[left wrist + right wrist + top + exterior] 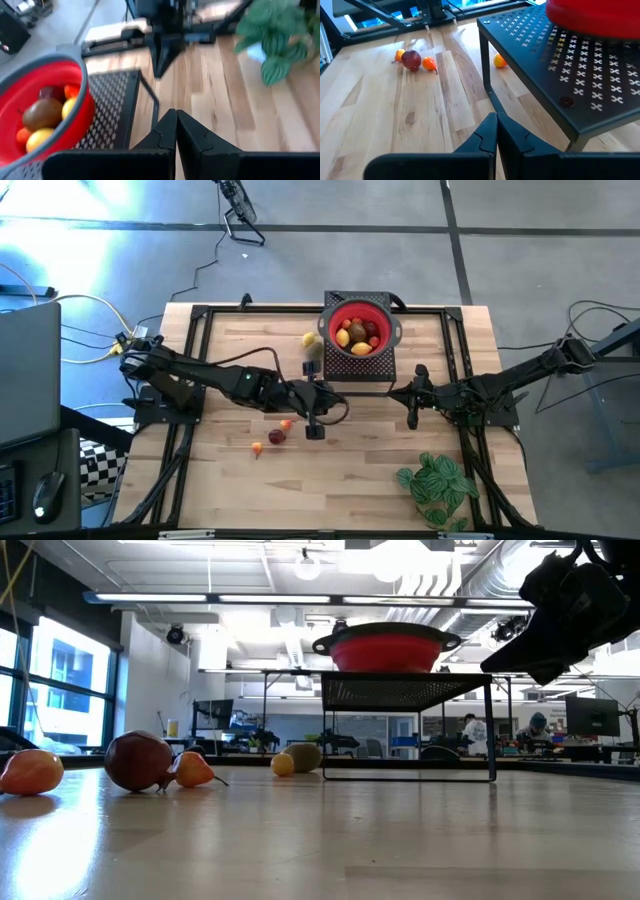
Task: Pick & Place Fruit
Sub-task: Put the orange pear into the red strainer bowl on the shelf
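Note:
A red bowl [333, 323] holding several small fruits [44, 113] stands on a black perforated stand [362, 368] at the table's far middle. On the table left of the stand lie a yellow fruit [309, 339] and a brownish-green one [318, 349]. Nearer the front lie a dark red fruit [276, 437] and two orange ones [287, 425], [257, 448]. My left gripper [173, 113] hovers shut and empty just near-left of the stand, above the table. My right gripper [496, 116] is shut and empty, low beside the stand's near right corner.
A green leafy plant [437, 485] lies at the table's near right. The stand's thin legs [485, 60] are close in front of my right gripper. Bare wood lies between the three near fruits and the plant.

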You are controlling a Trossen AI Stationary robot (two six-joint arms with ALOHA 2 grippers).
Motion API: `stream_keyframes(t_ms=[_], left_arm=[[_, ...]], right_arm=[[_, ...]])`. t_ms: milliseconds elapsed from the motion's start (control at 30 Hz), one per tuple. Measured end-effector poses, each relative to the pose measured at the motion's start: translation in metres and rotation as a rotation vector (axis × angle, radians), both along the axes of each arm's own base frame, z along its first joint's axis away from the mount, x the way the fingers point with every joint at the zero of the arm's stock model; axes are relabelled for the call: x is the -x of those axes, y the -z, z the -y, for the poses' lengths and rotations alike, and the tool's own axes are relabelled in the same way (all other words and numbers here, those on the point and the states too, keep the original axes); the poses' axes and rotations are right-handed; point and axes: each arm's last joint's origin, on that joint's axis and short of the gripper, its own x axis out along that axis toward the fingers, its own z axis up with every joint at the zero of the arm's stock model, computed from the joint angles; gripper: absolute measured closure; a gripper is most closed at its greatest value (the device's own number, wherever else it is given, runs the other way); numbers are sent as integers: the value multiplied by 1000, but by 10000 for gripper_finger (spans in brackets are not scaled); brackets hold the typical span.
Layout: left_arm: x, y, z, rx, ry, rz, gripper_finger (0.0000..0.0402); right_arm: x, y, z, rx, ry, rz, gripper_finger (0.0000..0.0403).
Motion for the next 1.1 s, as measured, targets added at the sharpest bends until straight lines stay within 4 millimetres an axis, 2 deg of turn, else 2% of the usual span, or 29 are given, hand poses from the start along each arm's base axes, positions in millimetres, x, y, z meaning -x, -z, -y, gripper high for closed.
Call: stream_keyframes(t_ms=[67, 233, 367, 767, 967, 1100], left_arm=[[-3, 5, -4, 13, 0, 32, 396], [-7, 34, -16, 34, -1, -20, 396], [-8, 41, -27, 86, 33, -17, 396], [1, 29, -33, 20, 30, 18, 396], [4, 59, -33, 38, 3, 70, 396], [16, 73, -35, 66, -5, 108, 396]], right_arm=[[0, -1, 0, -3, 0, 10, 401], [-1, -4, 0, -14, 0, 44, 401], [-2, -4, -1, -16, 0, 50, 401], [-2, -4, -1, -16, 0, 49, 401], [-2, -4, -1, -15, 0, 48, 401], [-2, -4, 0, -15, 0, 47, 401]])
